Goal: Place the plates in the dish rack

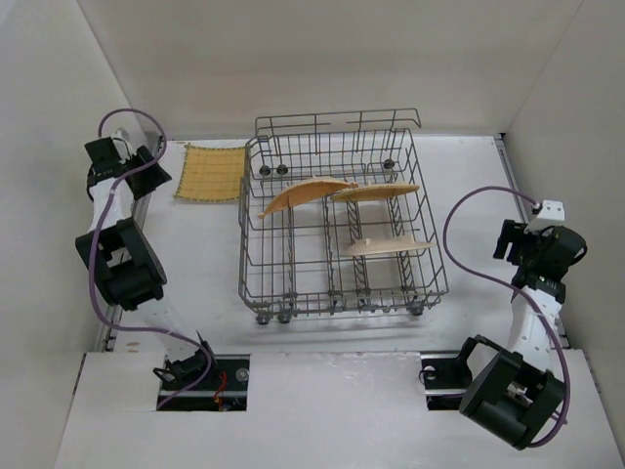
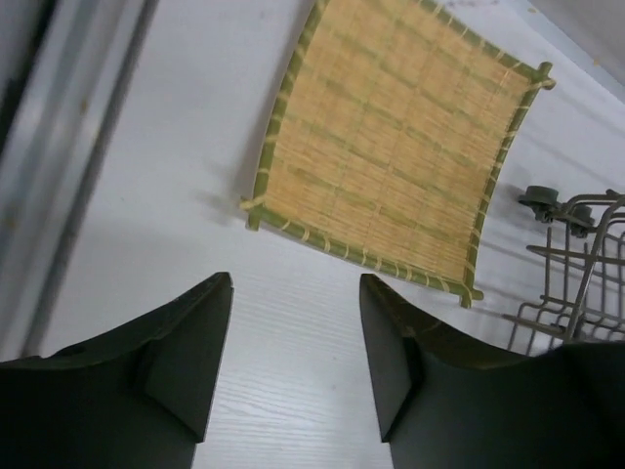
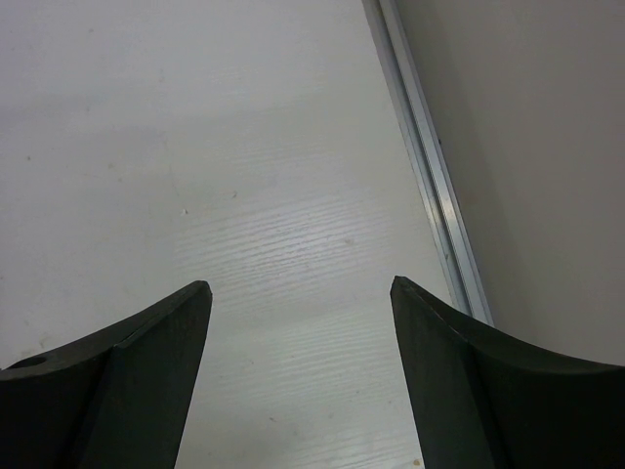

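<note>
Nearest, the right gripper [image 3: 301,285] hangs over the white table [image 3: 244,147], jaws wide apart and empty. The left gripper [image 2: 296,283], jaws partly apart with nothing between them, is just short of the flat yellow square woven plate [image 2: 391,147], which lies on the table beside the grey wire dish rack [image 1: 249,264]. I think one finger should go low under the plate's near edge, because the plate is thin. Farther away, the curved orange woven plate [image 1: 303,193] and two more seem to rest in the rack already.

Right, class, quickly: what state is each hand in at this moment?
Left hand: open, holding nothing.
Right hand: open, holding nothing.
</note>
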Motion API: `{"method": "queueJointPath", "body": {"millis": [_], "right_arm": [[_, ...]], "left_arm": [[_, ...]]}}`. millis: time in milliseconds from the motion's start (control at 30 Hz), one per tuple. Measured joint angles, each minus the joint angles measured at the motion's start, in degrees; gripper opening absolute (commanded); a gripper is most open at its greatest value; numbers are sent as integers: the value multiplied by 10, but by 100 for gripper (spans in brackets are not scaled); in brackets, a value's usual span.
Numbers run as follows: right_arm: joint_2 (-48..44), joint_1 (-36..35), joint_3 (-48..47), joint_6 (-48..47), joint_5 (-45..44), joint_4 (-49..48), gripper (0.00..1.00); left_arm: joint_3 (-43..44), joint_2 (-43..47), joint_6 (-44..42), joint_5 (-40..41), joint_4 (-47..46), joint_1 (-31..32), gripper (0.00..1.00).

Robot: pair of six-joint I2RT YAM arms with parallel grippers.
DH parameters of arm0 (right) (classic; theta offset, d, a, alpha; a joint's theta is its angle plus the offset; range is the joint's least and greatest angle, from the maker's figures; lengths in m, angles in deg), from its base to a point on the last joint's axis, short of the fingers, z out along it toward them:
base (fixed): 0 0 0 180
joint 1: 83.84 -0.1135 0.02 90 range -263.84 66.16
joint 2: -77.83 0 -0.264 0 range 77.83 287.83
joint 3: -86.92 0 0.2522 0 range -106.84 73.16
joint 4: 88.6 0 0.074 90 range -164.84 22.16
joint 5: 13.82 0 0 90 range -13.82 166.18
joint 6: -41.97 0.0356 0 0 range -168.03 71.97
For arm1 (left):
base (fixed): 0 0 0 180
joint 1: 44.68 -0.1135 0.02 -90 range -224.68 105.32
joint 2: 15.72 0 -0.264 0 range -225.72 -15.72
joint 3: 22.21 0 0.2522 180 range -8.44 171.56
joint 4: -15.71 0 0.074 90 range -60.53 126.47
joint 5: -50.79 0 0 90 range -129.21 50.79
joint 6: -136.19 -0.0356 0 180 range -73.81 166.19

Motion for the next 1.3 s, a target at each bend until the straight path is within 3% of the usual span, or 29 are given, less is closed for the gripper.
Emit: {"method": "queueJointPath", "body": {"millis": [167, 567, 867, 1133, 1300], "right_arm": [[7, 0, -5, 0, -2, 6, 81], [35, 0, -29, 0, -5, 24, 82], [59, 0, -49, 0, -5, 41, 82], [80, 0, -67, 0, -5, 61, 83], [94, 0, -81, 0, -5, 72, 83]], "left_arm": [[2, -61, 78, -55, 24, -31, 50], [1, -94, 171, -131, 6, -38, 53], [-42, -124, 203, -143, -6, -55, 54], [-40, -153, 226, -151, -45, -63, 52], [-21, -182, 248, -167, -66, -58, 57]]}}
